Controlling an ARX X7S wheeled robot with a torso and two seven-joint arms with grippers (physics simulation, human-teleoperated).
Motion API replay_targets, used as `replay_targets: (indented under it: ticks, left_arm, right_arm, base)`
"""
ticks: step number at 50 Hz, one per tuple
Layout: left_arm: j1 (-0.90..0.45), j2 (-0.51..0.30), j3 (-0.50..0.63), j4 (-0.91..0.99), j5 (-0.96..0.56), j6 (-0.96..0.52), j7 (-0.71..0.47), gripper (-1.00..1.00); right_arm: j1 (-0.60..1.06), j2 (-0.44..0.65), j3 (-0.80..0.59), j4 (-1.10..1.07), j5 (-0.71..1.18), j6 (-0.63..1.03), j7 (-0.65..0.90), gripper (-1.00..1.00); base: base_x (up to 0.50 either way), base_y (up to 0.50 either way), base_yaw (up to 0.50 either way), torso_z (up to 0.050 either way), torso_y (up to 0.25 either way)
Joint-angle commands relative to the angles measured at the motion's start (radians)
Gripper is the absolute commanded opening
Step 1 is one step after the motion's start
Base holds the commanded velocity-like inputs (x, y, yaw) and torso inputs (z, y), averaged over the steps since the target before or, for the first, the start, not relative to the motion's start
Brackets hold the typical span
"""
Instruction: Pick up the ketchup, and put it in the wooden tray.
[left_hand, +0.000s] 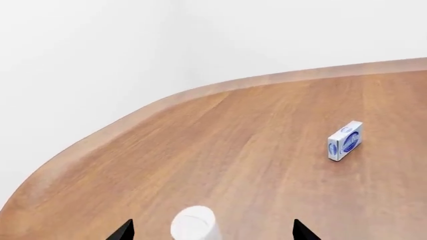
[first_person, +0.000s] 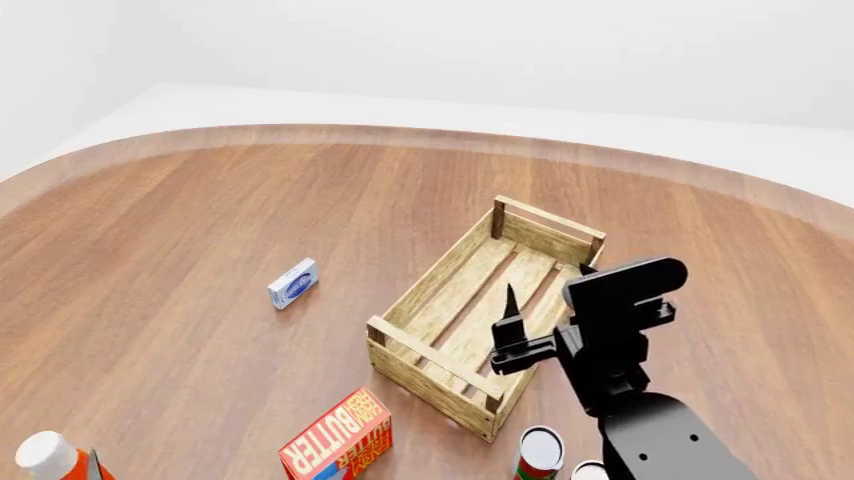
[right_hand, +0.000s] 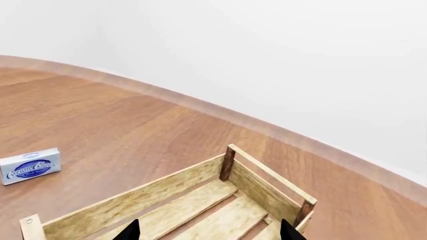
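The ketchup (first_person: 54, 458) stands at the table's near left corner; only its white cap and orange-red shoulder show. In the left wrist view its white cap (left_hand: 193, 224) sits between the two dark fingertips of my left gripper (left_hand: 213, 231), which is open and apart from the cap. A fingertip of the left gripper just shows in the head view. The wooden tray (first_person: 441, 280) lies mid-table, empty. My right gripper (first_person: 514, 325) hovers open over the tray's near end. The right wrist view shows the gripper (right_hand: 210, 232) above the tray's slats (right_hand: 167, 187).
A small blue-and-white box (first_person: 292, 283) lies left of the tray; it also shows in the left wrist view (left_hand: 345, 140) and the right wrist view (right_hand: 30, 166). A red-orange butter box (first_person: 336, 437) and two cans (first_person: 539, 452) stand near the front edge.
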Motion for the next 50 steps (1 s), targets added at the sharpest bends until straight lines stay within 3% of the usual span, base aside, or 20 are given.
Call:
replay_targets:
  ticks: [1,50]
  left_arm:
    - [-0.033,-0.003,0.010,-0.059,0.006,0.003,-0.010,1.00]
    - [-0.213,-0.021,0.083,-0.407,0.040,0.055,-0.023,1.00]
  right_arm:
    - [0.019,-0.007,-0.014,0.029,-0.004,-0.006,0.005,1.00]
    - [0.015,0.017,-0.016,-0.027,0.014,0.050,0.028,1.00]
  base:
    - [0.00,0.00,0.00,0.000,0.000]
    - [0.00,0.00,0.00,0.000,0.000]
